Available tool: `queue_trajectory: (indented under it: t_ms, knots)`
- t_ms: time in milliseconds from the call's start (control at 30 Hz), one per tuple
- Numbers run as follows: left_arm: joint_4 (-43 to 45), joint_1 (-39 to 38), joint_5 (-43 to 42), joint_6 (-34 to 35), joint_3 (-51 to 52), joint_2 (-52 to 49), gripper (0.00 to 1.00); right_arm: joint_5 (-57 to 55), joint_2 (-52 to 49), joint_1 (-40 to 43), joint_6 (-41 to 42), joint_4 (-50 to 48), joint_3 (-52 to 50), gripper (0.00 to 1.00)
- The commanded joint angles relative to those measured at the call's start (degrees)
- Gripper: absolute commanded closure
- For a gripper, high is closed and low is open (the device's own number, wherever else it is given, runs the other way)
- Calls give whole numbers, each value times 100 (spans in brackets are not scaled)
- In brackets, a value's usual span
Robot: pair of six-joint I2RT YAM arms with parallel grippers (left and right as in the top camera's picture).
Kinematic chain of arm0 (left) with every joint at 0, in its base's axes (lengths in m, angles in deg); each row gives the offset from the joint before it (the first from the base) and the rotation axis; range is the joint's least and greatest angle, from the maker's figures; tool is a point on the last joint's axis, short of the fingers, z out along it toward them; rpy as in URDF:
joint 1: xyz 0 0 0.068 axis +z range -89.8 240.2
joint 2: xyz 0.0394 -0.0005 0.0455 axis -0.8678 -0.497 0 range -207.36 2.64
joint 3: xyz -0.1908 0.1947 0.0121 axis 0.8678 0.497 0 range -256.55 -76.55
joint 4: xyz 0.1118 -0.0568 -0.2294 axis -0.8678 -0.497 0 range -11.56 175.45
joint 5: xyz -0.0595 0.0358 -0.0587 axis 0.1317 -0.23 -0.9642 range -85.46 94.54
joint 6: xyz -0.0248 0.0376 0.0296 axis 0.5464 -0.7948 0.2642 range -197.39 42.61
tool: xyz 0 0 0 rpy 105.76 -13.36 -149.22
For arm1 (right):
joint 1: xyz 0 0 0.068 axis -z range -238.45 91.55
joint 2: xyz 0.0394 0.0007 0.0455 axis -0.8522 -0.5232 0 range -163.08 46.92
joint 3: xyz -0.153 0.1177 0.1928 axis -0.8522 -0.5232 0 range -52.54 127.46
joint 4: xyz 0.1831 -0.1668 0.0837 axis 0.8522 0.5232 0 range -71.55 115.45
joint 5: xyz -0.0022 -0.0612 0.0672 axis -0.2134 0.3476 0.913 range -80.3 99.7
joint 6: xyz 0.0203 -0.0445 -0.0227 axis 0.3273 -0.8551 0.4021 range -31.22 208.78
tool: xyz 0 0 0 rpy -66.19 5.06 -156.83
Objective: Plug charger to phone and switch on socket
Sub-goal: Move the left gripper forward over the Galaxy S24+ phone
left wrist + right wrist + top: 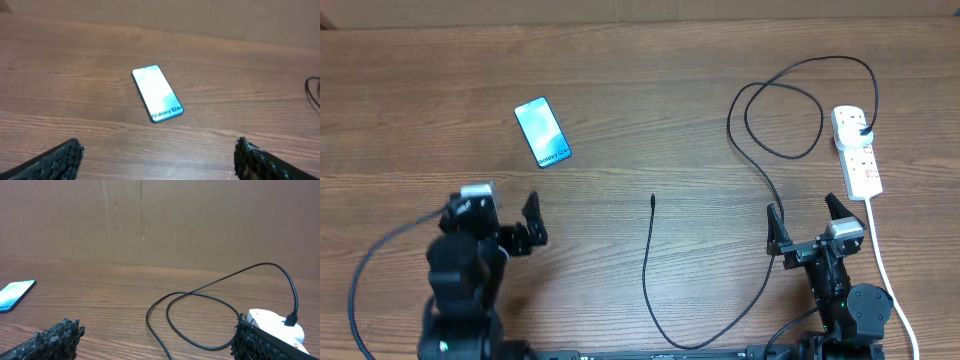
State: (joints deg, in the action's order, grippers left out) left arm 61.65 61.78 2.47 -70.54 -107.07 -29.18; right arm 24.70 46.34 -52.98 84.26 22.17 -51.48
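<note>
The slim blue-screened phone (541,132) lies flat on the wooden table (620,80). The thin black charger cable (644,265) is plugged into one outlet of the white socket strip (857,152), its tip loose mid-table. The left gripper (533,222) and right gripper (807,222) gape empty.

Left hand (536,222) and right hand (805,213) both empty, jaws wide apart.

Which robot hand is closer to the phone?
Left. The left gripper hangs open just short of the phone, which lies right ahead of it. The right gripper is far off on the other side, near the socket.
</note>
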Motion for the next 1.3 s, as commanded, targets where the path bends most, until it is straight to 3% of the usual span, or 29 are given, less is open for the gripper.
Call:
queue_trajectory:
  t_ms: [0, 533, 767, 1267]
  knots:
    - [-273, -28, -142, -111, -680, -586, 0, -42, 42, -48, -2, -20, -59, 0]
    - [-1939, -68, -310, -107, -3003, -3036, 0, -42, 42, -48, -2, -20, -59, 0]
    - [-2485, -66, -245, -109, -3276, -3591, 0, -42, 42, -48, -2, -22, -59, 0]
    - [-2509, -66, -249, -96, -3274, -3742, 0, -42, 42, -48, -4, -22, -59, 0]
